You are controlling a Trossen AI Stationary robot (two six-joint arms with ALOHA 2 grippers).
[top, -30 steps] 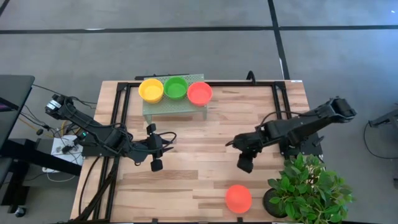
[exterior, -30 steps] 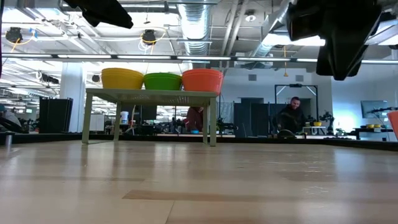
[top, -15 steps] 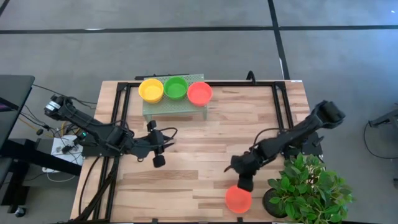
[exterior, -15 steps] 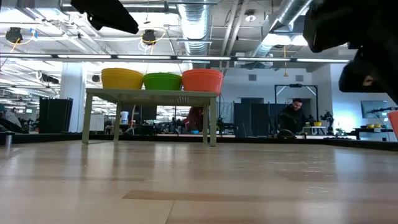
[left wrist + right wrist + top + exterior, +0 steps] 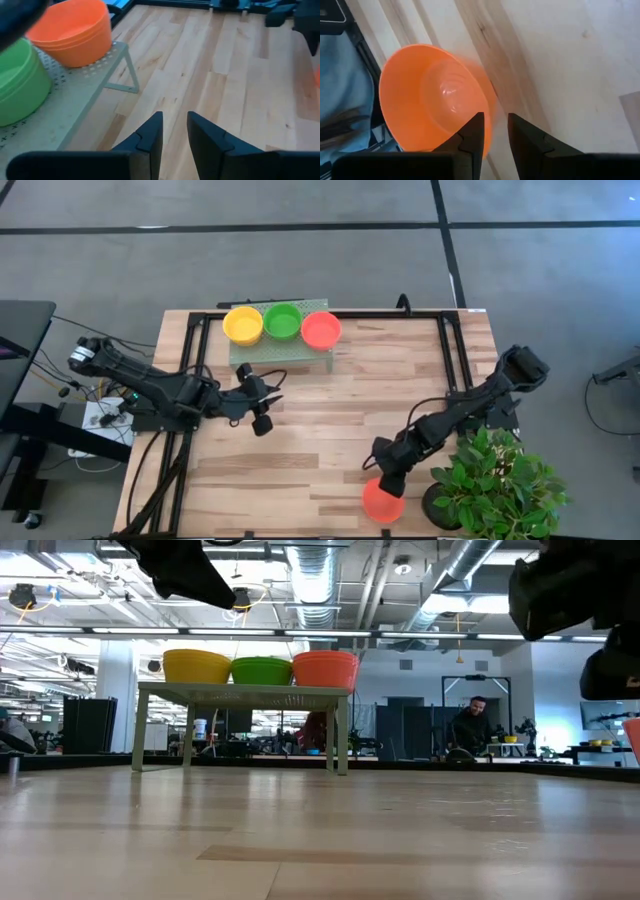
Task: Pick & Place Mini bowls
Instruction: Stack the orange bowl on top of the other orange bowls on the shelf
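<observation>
The right gripper (image 5: 385, 486) is dropping onto the loose red bowl (image 5: 383, 502) at the tabletop (image 5: 320, 430) edge, narrow jaws straddling its rim, looking set to pinch, nothing held yet.

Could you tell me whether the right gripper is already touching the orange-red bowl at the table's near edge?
Cannot tell. In the right wrist view, the right gripper straddles the rim of the orange-red bowl, but no contact or gap shows plainly.

The high view looks straight down; the low view looks level; both share the rack (image 5: 281, 352) at 12 o'clock.
</observation>
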